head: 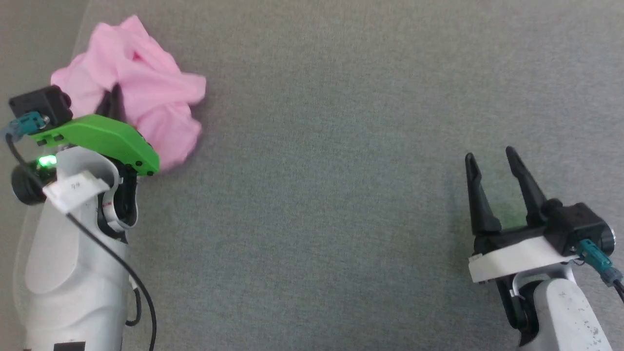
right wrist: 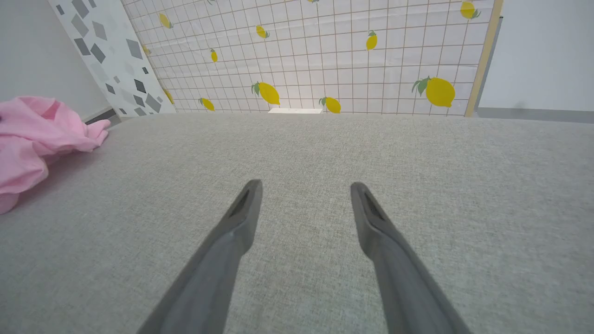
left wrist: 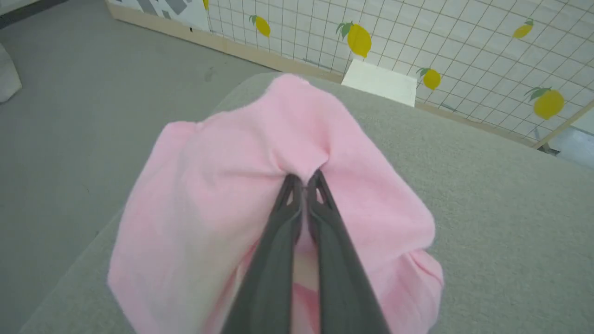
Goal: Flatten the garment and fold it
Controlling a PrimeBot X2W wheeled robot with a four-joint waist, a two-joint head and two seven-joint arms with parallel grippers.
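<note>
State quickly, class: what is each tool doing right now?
Left tool: shut on the pink garment.
Right tool: open, holding nothing.

The left gripper [left wrist: 304, 180] reaches toward the far left corner of the grey surface [head: 317, 204], its two dark fingers pressed together on a fold of the garment [left wrist: 218, 185] pinched at their tips. Its pale forearm [head: 68, 263] rises along the left edge. The right gripper [head: 489, 157] hovers at the near right, fingers spread wide and empty.
</note>
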